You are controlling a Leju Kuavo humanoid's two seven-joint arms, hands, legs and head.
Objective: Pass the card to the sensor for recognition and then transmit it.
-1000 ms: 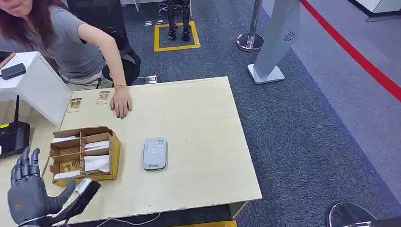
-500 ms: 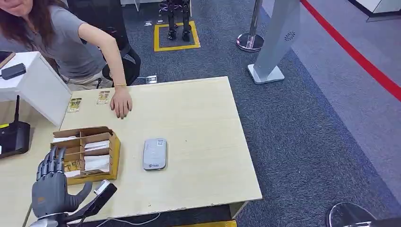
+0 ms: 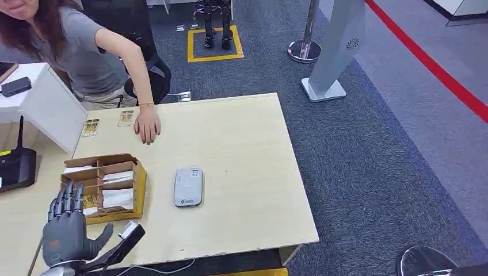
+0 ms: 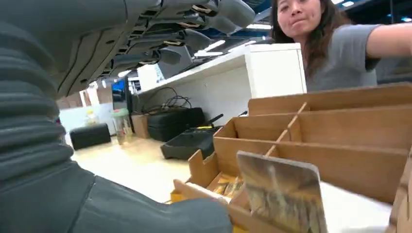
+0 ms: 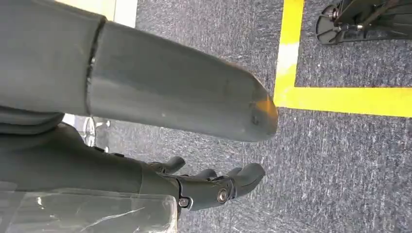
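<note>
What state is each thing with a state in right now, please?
left hand: open, fingers spread, holding nothing, beside the card box
right hand: hanging over the carpet, holding nothing
card box: open-topped, cards in its compartments
sensor: flat on the table, nothing on it
person's hand: resting on the table

The left hand (image 3: 68, 233) sits at the lower left of the head view, raised with fingers (image 3: 64, 198) spread and thumb out, holding nothing, while the right hand (image 5: 145, 136) hangs with empty fingers loosely apart.
</note>
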